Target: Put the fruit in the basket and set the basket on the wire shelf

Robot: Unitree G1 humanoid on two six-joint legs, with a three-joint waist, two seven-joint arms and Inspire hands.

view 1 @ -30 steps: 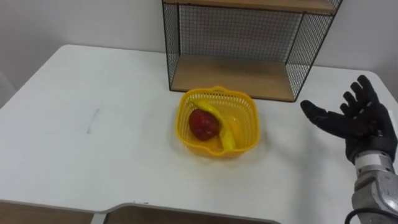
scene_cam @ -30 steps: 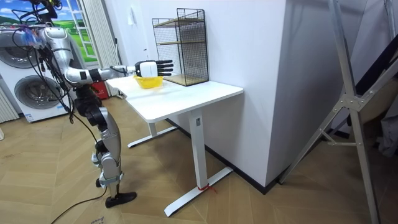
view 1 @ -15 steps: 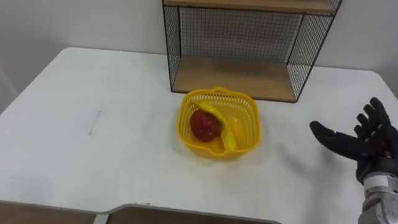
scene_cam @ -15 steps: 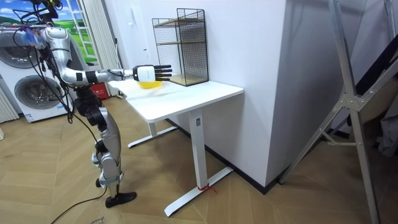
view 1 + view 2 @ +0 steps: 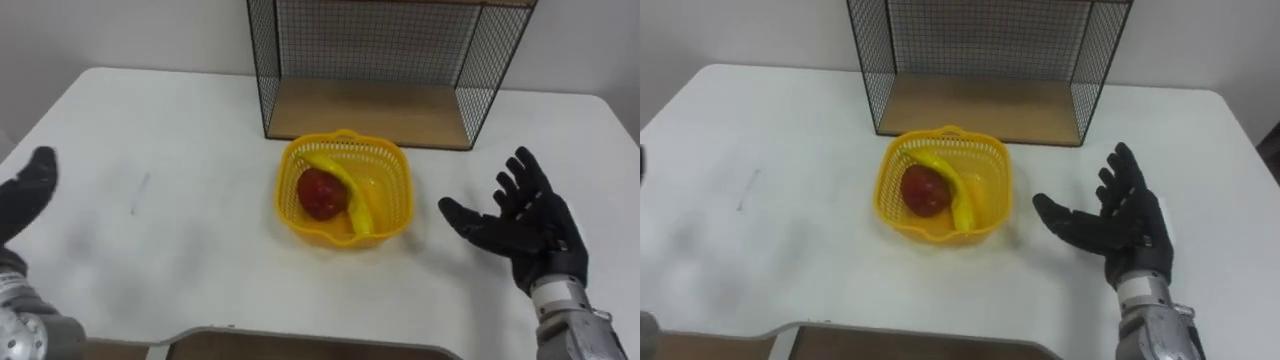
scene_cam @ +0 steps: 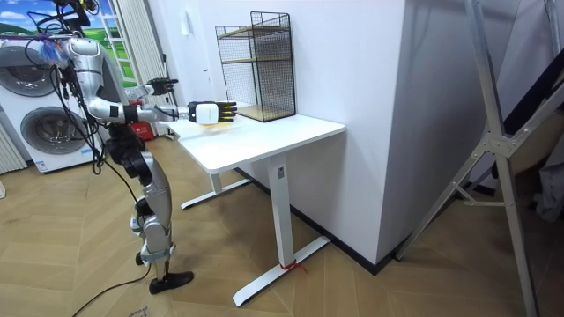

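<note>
Basket point(image 5: 308, 228) sits mid-counter, just in front of the wire shelf, not yet on it.

- Counter point(image 5: 180, 130): white. Basket's place relative to the shelf is the same as a second ago. The whole view has dipped slightly, which is the camera's own shift.
- Wire shelf point(image 5: 370, 108): at the far edge, lower wooden board bare, nothing set on it.
- Right robot hand point(image 5: 525, 240): a small change. A second ago it was raised at the far right; now it has come in toward the basket's right side, palm turned to the basket, fingers spread apart, holding nothing, clear of the rim.
- Left robot hand point(image 5: 25, 195): new arrival at the left edge, well apart from the basket, fingers straight, empty.
- Apple point(image 5: 320, 192) and banana point(image 5: 350, 190): both lying in the basket, touching each other.

Reading: the fruit step looks done. With a hand on each side, the robot seems to be setting up a two-handed lift. The left hand has further to close in.

Writing: no label or print legible on basket, shelf or counter. There is one faint grey scuff point(image 5: 137, 193) on the counter's left.
</note>
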